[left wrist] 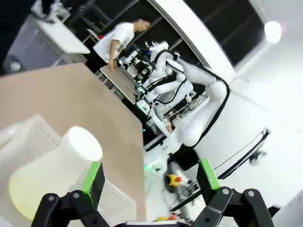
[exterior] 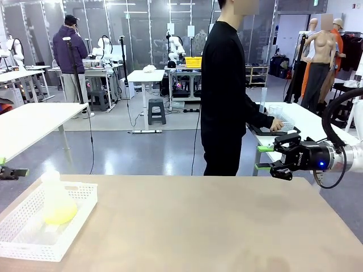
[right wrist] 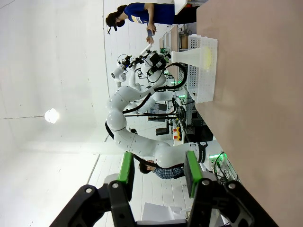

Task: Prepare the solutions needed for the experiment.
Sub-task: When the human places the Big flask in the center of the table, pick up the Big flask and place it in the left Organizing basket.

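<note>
Behind the table was a large lab room with white tables, stools and grey floor. On the left part of the brown table stood a white basket with a mesh wall. Inside it stood a flask of cloudy plastic, upright, and the solution lay in its bottom as a shallow yellow-green layer. The flask touched the basket floor near the far side of the basket.

At the left edge of the front view the left gripper was just visible, beyond the table corner and apart from the basket. In the left wrist view the left gripper had its jaws spread wide and empty; one green pad was near the flask, but whether it touched I cannot tell.

Across the table stood a person in black, turned to a side table at the right, with one hand on things there.

At the right, the right gripper hung above the far table edge, fingers pointing to the left. Its jaws were about half apart and held nothing. In the right wrist view the right gripper showed the same gap, with the basket far off.
</note>
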`<state>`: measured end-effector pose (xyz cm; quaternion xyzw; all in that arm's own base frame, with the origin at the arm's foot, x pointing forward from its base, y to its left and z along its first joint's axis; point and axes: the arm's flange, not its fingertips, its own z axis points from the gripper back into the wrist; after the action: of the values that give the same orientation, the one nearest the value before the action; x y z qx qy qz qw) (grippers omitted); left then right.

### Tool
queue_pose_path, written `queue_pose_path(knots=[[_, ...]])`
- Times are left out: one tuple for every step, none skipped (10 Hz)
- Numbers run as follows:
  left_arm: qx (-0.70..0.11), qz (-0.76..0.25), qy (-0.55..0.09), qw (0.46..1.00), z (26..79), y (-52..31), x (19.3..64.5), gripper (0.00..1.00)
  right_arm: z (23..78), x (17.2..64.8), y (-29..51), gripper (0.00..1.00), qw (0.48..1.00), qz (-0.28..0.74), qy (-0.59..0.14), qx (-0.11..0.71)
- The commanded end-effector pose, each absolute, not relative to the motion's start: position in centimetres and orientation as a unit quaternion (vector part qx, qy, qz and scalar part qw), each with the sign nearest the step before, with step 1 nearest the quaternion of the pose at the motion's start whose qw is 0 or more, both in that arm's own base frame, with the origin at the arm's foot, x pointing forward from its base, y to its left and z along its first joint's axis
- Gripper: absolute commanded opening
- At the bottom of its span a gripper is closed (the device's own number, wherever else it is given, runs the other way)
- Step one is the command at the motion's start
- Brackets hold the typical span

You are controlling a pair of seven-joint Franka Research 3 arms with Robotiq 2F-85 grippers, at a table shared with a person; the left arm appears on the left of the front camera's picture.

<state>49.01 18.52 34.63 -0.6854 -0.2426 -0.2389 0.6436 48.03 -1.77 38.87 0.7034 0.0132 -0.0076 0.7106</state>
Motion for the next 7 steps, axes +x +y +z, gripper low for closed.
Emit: queue_pose_path(knots=[[-0.680, -0.159, -0.124, 0.705, 34.8, 17.3, 48.1, 1.00, 39.0, 48.1, -1.7, 0.55, 0.710, -0.007, 0.012, 0.704], [-0.661, -0.145, -0.110, 0.728, 34.4, 17.1, 48.1, 1.00, 39.0, 48.1, -1.7, 0.55, 0.710, -0.007, 0.012, 0.704], [-0.673, -0.122, -0.084, 0.725, 34.4, 17.0, 48.1, 1.00, 39.0, 48.1, -1.7, 0.55, 0.710, -0.007, 0.012, 0.704], [-0.691, -0.079, -0.055, 0.716, 34.9, 17.0, 47.9, 1.00, 39.0, 48.1, -1.7, 0.55, 0.710, -0.007, 0.012, 0.704], [-0.696, -0.071, -0.042, 0.713, 35.2, 16.8, 47.8, 1.00, 39.0, 48.1, -1.7, 0.55, 0.710, -0.007, 0.012, 0.704], [-0.701, -0.068, -0.040, 0.709, 35.4, 16.7, 48.0, 1.00, 39.0, 48.1, -1.7, 0.55, 0.710, -0.007, 0.012, 0.704], [-0.716, -0.071, -0.027, 0.694, 35.5, 16.6, 48.0, 1.00, 39.0, 48.1, -1.7, 0.55, 0.710, -0.007, 0.012, 0.704]])
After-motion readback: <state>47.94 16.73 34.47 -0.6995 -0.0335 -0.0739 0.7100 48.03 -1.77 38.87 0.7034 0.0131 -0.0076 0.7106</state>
